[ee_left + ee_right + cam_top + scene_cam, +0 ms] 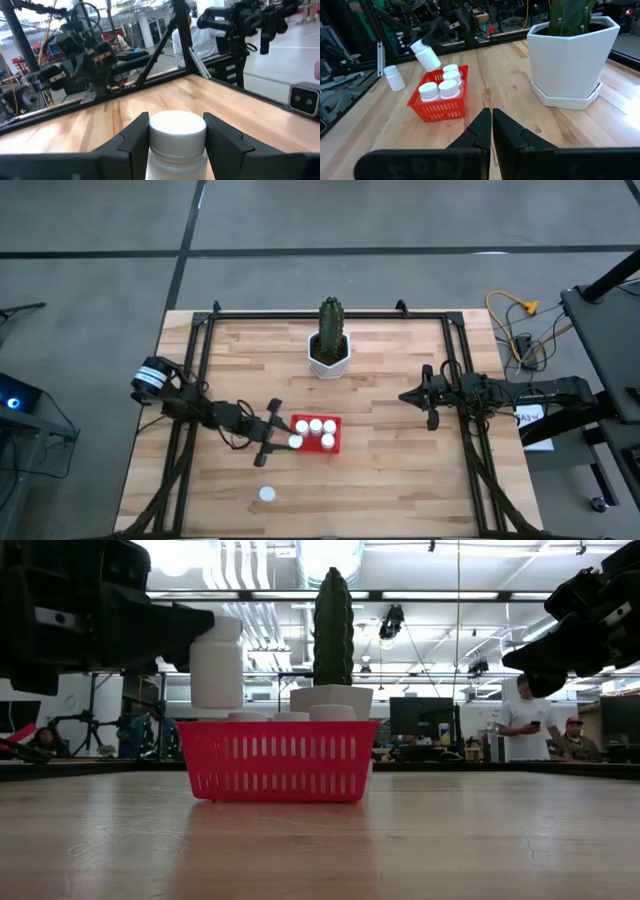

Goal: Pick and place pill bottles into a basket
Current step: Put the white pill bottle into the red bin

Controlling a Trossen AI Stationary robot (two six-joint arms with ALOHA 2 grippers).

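The left hand grips a small white plastic pill bottle, seemingly clear above the red rectangular plastic basket's left edge.

Grey concrete floor; ceiling strip lights; dark monitors; standing person in white shirt; yellow cable.

A green cactus stands upright in a white hexagonal pot at the upper middle of the wooden table. Right of the table, a yellow cable lies on the grey floor. In the low view, a person in a white shirt stands at right in the background.
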